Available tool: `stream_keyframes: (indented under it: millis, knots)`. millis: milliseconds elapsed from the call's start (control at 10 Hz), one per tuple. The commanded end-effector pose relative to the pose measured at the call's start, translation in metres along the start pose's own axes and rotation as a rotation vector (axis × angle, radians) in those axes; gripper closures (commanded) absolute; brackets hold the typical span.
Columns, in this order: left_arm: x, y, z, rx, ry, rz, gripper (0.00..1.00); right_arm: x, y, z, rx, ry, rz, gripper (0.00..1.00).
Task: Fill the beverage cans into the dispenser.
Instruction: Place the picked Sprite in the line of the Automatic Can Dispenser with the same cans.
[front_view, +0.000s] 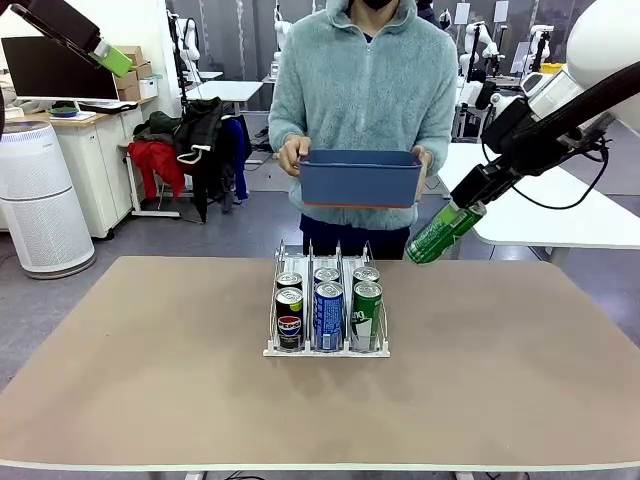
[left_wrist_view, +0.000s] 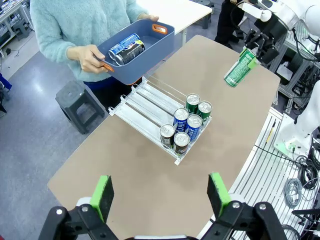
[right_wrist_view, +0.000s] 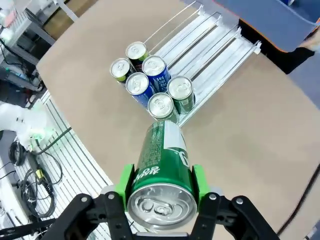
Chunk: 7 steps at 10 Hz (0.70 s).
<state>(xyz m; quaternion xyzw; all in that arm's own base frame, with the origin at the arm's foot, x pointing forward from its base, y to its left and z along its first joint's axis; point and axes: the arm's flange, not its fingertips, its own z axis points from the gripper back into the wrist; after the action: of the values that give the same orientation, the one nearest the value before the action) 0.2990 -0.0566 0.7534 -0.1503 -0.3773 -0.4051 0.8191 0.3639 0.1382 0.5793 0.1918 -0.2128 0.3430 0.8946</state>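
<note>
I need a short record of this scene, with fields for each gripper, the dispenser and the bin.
left gripper: open, empty, high above the table
right gripper: shut on a green can, in the air to the right of the dispenser
dispenser: six cans at its front end; two black, two blue, two green, one colour per lane
blue bin: held by the person at the far side; cans lie inside

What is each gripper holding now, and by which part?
The right gripper holds a green can, pads on opposite sides of its wall near the silver top end. The left gripper is open and holds nothing.
</note>
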Motion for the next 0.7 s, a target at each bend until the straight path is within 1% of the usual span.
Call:
stream_keyframes:
  millis: [0,100,200,300,400,500,600]
  knots:
    - [0.000,0.000,0.000,-0.005,-0.002,0.012,0.00,-0.004,0.001,-0.008,0.051,0.075,0.101,1.00]
    - [0.000,0.000,0.000,-0.005,-0.002,0.012,0.00,-0.005,0.001,-0.008,0.077,0.080,0.117,1.00]
    - [0.000,0.000,0.000,-0.005,-0.002,0.012,0.00,-0.013,0.013,-0.013,0.100,0.087,0.133,1.00]
    - [0.000,0.000,0.000,-0.005,-0.002,0.012,0.00,-0.017,0.024,-0.021,0.090,0.084,0.158,1.00]
    - [0.000,0.000,0.000,-0.005,-0.002,0.012,0.00,-0.018,0.032,-0.028,0.077,0.101,0.166,0.77]
    - [0.000,0.000,0.000,-0.005,-0.002,0.012,0.00,-0.022,0.042,-0.046,0.097,0.129,0.187,0.77]
    - [0.000,0.000,0.000,-0.005,-0.002,0.012,0.00,-0.029,0.054,-0.066,0.101,0.151,0.178,0.77]
